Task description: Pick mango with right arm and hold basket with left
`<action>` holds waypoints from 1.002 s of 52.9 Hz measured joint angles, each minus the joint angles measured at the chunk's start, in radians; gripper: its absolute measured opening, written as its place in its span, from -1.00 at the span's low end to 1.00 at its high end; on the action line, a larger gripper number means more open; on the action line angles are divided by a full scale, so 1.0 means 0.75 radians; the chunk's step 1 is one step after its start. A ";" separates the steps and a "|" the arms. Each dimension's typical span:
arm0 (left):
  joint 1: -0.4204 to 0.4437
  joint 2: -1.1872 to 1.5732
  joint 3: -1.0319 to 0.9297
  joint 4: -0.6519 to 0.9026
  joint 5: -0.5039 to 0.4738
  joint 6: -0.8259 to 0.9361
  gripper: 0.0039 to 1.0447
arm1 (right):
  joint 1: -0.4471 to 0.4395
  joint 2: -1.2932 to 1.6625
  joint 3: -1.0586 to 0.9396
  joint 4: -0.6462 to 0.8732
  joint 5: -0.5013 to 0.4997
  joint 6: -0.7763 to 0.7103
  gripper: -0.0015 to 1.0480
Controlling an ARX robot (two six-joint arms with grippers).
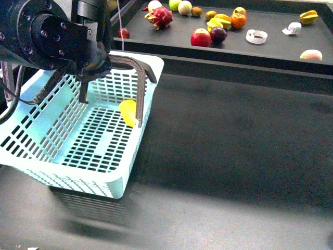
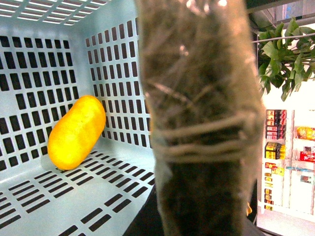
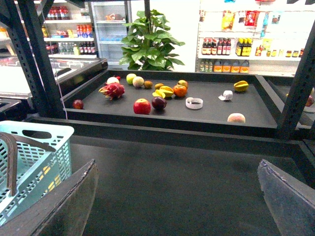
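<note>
Mango (image 1: 128, 112) already lying inside turquoise basket (image 1: 31, 130), against its right wall. Left gripper (image 1: 88, 73) clamped on basket handle (image 1: 139, 78); right gripper (image 3: 177, 196) spread wide, empty. Little left.

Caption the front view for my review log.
Left claw grips a handle of the tilted basket; the mango lies inside.

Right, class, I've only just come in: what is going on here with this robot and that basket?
The left pincer is at the grey-brown handle of the turquoise basket, which looks tilted and lifted off the dark table. The yellow mango already lies inside the basket, against a slotted wall. The right pincer is open and empty, facing the fruit shelf behind the table.
</note>
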 joint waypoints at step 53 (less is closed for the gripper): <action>-0.071 -0.632 -0.546 0.119 -0.230 0.397 0.85 | 0.000 0.000 0.000 0.000 0.001 0.000 0.84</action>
